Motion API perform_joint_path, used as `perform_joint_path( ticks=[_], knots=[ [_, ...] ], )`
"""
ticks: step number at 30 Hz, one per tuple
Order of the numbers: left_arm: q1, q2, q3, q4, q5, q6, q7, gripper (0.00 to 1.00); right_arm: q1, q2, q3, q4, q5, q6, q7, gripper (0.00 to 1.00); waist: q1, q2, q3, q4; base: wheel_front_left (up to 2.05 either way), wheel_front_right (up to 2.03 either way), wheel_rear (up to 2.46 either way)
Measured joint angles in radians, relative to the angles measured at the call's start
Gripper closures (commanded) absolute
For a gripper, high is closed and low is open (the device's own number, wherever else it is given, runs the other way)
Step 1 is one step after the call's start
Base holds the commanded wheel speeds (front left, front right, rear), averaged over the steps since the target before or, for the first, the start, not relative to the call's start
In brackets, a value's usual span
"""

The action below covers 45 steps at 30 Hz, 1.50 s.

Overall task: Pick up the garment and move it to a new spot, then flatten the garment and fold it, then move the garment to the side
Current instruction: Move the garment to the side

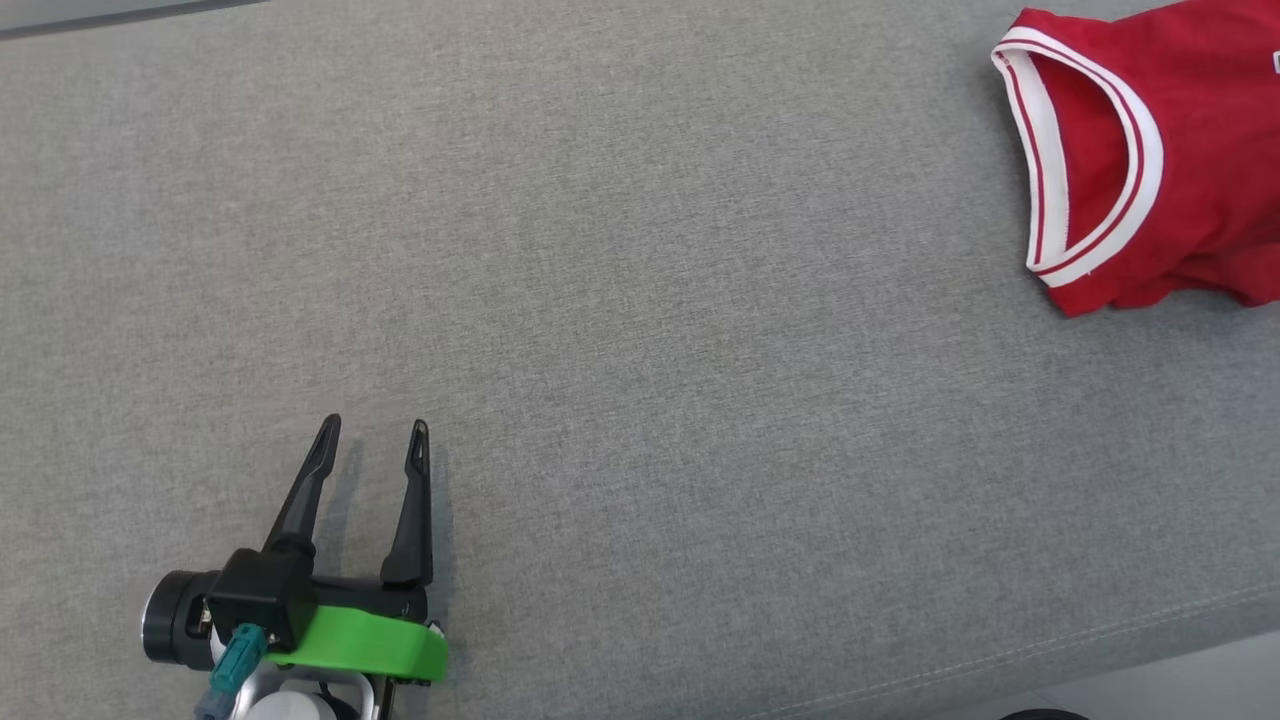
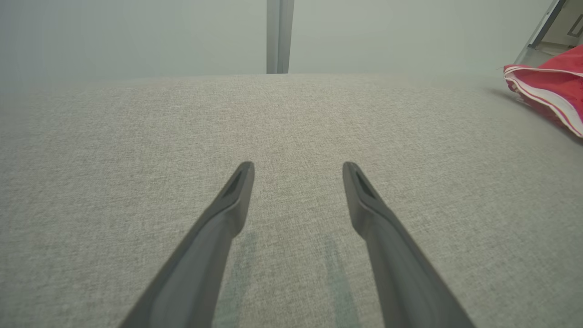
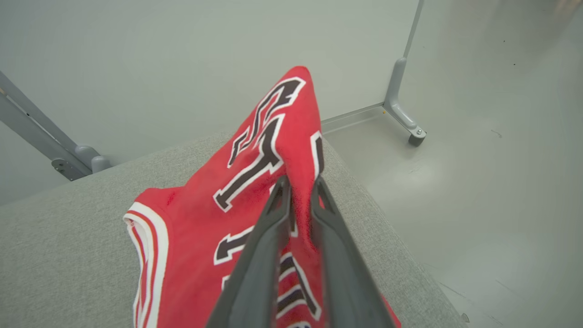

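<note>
Red garment (image 3: 191, 237) pinched in right end effector (image 3: 300, 181); left end effector (image 1: 375, 423) spread wide over grey upholstery (image 1: 700, 400)

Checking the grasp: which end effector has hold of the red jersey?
The right end effector: its fingers pinch a raised fold of the red jersey. The left end effector stands open over the grey surface, apart from the jersey.
</note>
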Motion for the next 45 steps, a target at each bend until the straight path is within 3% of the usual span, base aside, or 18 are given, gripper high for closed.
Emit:
perform_joint_path(
  ticks=[1,2,9,15,20,23,26,33,36,39,45],
  knots=[
    [0.0,0.0,0.002,-0.001,0.0,0.001,0.0,0.0,-0.011,0.002,0.0,0.013,-0.012,0.0,-0.013,0.36,0.0,0.0,0.004,0.006,0.0,0.0,0.0],
    [0.0,0.0,0.003,-0.002,0.0,0.002,0.0,0.0,-0.021,0.007,-0.001,0.023,-0.025,0.0,-0.035,0.0,0.0,0.0,0.007,0.012,0.0,0.0,0.0],
    [0.002,0.0,0.008,-0.005,-0.003,0.007,0.0,0.0,-0.042,0.034,0.044,0.018,-0.095,0.0,-0.151,0.0,0.0,0.0,0.014,0.022,0.0,0.0,0.0],
    [0.002,0.0,0.014,-0.008,-0.023,0.016,0.0,0.0,-0.013,0.017,0.083,-0.098,-0.124,0.0,-0.232,0.0,0.0,0.0,-0.016,0.015,0.0,0.0,0.0],
    [0.018,0.0,0.024,0.006,-0.057,0.036,0.0,0.0,0.162,0.01,0.08,-0.282,-0.139,0.0,-0.246,0.0,0.0,0.0,-0.073,0.018,0.0,0.0,0.0],
    [0.023,0.0,0.033,0.009,-0.07,0.058,0.0,0.0,0.302,0.011,-0.005,-0.415,-0.188,0.001,-0.247,0.0,0.0,0.0,-0.106,0.029,0.0,0.0,0.0],
    [0.037,0.0,0.047,0.012,-0.082,0.082,0.0,0.0,0.481,0.072,-0.115,-0.513,-0.25,0.0,-0.248,0.0,0.0,0.0,-0.137,0.048,0.0,0.0,0.0],
    [0.077,0.0,0.059,0.043,-0.098,0.103,0.0,0.0,0.789,0.296,-0.351,-0.712,-0.486,0.001,-0.248,0.0,0.0,0.0,-0.196,0.105,0.0,0.0,0.0],
    [0.092,0.0,0.062,0.074,-0.107,0.099,0.0,0.0,0.872,0.363,-0.376,-0.775,-0.583,0.001,-0.248,0.0,0.0,-0.0001,-0.222,0.128,0.0,0.0,0.0],
    [0.105,0.0,0.06,0.108,-0.119,0.066,0.0,0.0,0.925,0.426,-0.394,-0.799,-0.644,0.001,-0.248,0.0,0.0,0.0,-0.248,0.147,0.0,0.0,0.0],
    [0.123,0.0,0.074,0.146,-0.123,0.037,0.0,0.0,0.973,0.46,-0.353,-0.836,-0.713,0.001,-0.248,0.0,-0.0001,0.0,-0.297,0.173,0.0,0.0,0.0]
  ],
)
